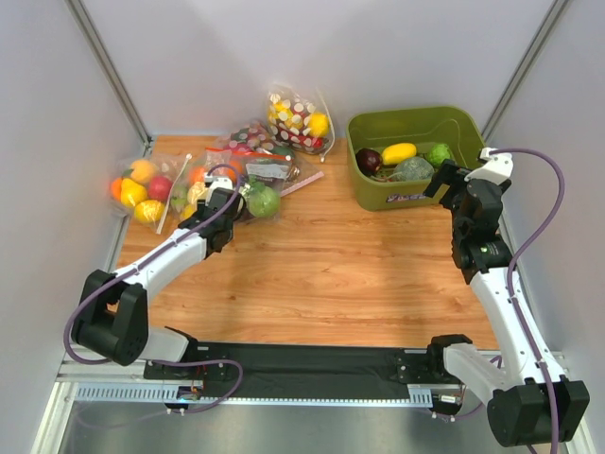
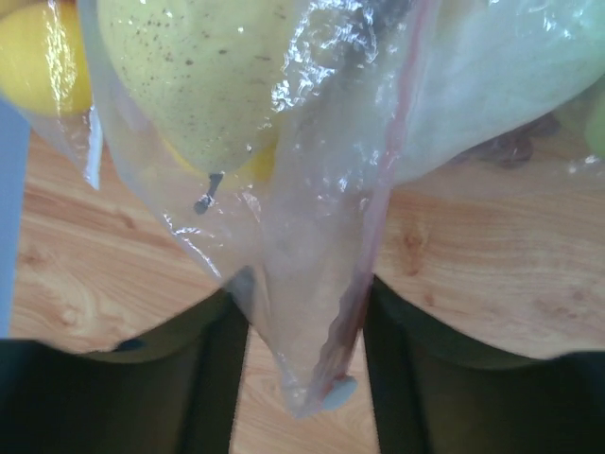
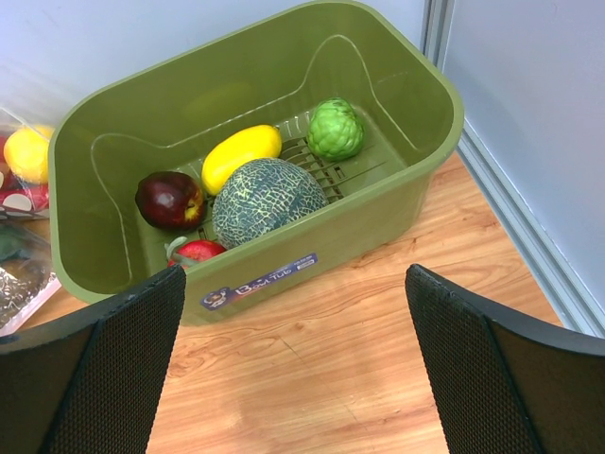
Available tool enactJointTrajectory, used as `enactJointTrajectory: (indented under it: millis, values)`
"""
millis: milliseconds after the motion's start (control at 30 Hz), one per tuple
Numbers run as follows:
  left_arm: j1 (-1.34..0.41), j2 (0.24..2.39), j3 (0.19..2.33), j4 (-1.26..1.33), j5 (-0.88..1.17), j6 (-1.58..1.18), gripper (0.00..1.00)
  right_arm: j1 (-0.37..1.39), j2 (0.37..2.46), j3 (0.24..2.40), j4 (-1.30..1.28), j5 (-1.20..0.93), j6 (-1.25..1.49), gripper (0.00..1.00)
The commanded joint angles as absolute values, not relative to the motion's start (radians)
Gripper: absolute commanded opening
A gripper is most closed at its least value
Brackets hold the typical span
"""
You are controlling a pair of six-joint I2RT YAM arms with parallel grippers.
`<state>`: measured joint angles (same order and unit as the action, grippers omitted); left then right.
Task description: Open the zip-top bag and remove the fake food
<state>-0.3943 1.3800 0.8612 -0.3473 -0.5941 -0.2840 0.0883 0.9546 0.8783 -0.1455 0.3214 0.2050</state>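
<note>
The clear zip-top bag [image 1: 248, 192] lies at the back left of the table, holding the fake food: a green fruit [image 1: 264, 200], plus orange and yellow ones. My left gripper [image 1: 223, 204] is at its near edge. In the left wrist view a corner of the bag [image 2: 312, 284], with its pale pink zip strip [image 2: 383, 199] and slider [image 2: 337, 392], hangs between my left gripper's [image 2: 301, 295] open fingers, with wood showing beside it. A speckled yellow-green fruit [image 2: 194, 76] shows through the plastic. My right gripper [image 1: 440, 181] [image 3: 293, 284] stands open and empty before the tub.
A green tub [image 1: 416, 117] [image 3: 378, 213] at the back right holds a melon [image 3: 265, 199], a yellow fruit and others. Another clear bag of fruit [image 1: 140, 187] lies far left. A polka-dotted bag [image 1: 298, 118] and a bag of dark items [image 1: 253, 142] sit behind.
</note>
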Motion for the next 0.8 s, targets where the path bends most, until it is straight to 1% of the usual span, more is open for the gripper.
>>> enactJointTrajectory:
  millis: [0, 33, 100, 133, 167, 333, 433, 533, 567, 667, 767]
  values:
    - [-0.400, 1.381, 0.862, -0.302, -0.586, -0.255, 0.46, 0.087, 0.939, 0.923, -0.155, 0.310, 0.193, 1.00]
    - [-0.400, 1.382, 0.864, -0.308, -0.587, -0.247, 0.29, 0.087, 0.939, 0.922, -0.155, 0.310, 0.193, 1.00]
    - [-0.400, 1.381, 0.871, -0.327, -0.592, -0.248, 0.14, 0.087, 0.937, 0.922, -0.155, 0.305, 0.193, 1.00]
    - [-0.400, 1.370, 0.874, -0.353, -0.595, -0.250, 0.03, 0.087, 0.937, 0.920, -0.156, 0.304, 0.195, 1.00]
    - [-0.400, 1.361, 0.877, -0.363, -0.600, -0.255, 0.00, 0.087, 0.937, 0.922, -0.158, 0.304, 0.193, 1.00]
    - [-0.400, 1.237, 0.914, -0.475, -0.578, -0.267, 0.00, 0.089, 0.936, 0.923, -0.160, 0.290, 0.199, 1.00]
    - [-0.400, 1.152, 0.969, -0.549, -0.523, -0.244, 0.00, 0.087, 0.936, 0.928, -0.164, 0.275, 0.201, 1.00]
    - [-0.400, 1.117, 1.058, -0.648, -0.419, -0.195, 0.00, 0.087, 0.933, 0.933, -0.167, 0.259, 0.201, 1.00]
    - [-0.400, 1.112, 1.083, -0.676, -0.357, -0.183, 0.00, 0.089, 0.931, 0.936, -0.167, 0.250, 0.201, 0.99]
    - [-0.405, 1.101, 1.172, -0.747, -0.211, -0.101, 0.00, 0.089, 0.924, 0.939, -0.166, 0.189, 0.189, 0.99]
    - [-0.408, 1.071, 1.201, -0.765, -0.056, -0.037, 0.00, 0.087, 0.913, 0.942, -0.155, 0.094, 0.169, 0.98]
